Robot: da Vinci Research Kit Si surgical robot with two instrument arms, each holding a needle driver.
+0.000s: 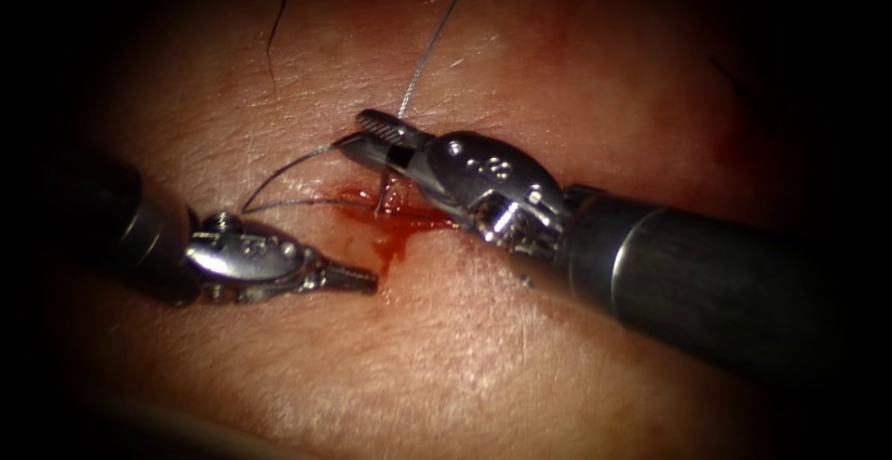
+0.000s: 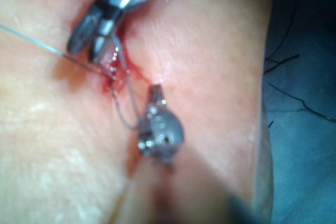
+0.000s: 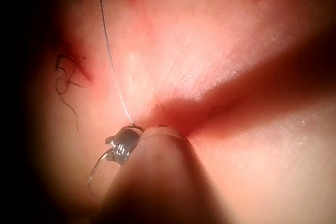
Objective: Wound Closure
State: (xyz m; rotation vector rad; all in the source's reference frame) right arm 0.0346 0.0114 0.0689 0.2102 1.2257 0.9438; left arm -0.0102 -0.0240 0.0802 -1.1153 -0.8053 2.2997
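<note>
Endoscope view: the right pincer (image 1: 364, 139) enters from the right and lies over the red fluid (image 1: 395, 223) at the cut (image 1: 390, 202). Its jaws stand slightly parted at the tip, with the thread (image 1: 437, 37) passing at or between them; whether they grip it cannot be told. From the tip a thin curved strand, a loop of the thread (image 1: 279, 174), arcs to the left of the cut, its long axis running left to right across the tissue (image 1: 483, 348). Whether its end sits in the tissue cannot be told. The left pincer (image 1: 358, 279) lies on the left, jaws closed and holding nothing, tip pointing toward the fluid. It sits just below the arc and is the nearer tool to the strand's left bend.

Left wrist view: the left pincer (image 2: 155, 92) appears closed and empty. The right pincer (image 2: 86, 43) stands beyond it at the fluid (image 2: 113, 74), with thread (image 2: 31, 38) running off sideways.

Right wrist view: the right pincer (image 3: 121, 142) meets the thread (image 3: 110, 61), a curved strand trailing beside it; jaw state cannot be told here.
</note>
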